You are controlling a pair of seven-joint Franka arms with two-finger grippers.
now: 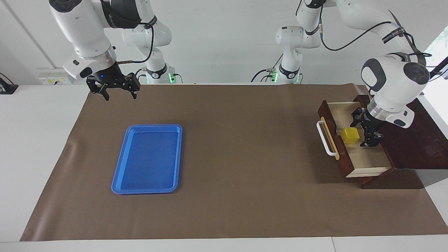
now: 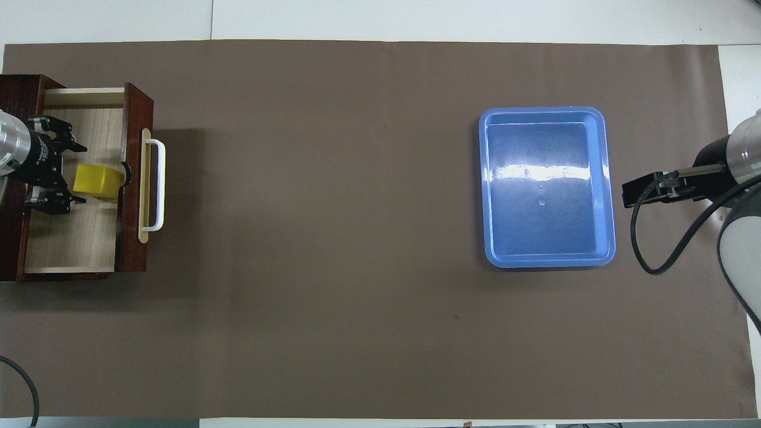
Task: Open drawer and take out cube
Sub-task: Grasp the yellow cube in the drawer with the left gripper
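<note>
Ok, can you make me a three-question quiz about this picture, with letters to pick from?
1. Where is the cube?
A. in the drawer
B. on the blue tray
C. on the brown mat

2. What colour is the cube?
A. red
B. yellow
C. green

3. How is the left tool?
A. shut on the cube
B. shut on the handle
C. open beside the cube

Answers: 1 A, it sits on the pale wood inside. 2 B, it is bright yellow. 3 C, its fingers stand apart over the drawer.
</note>
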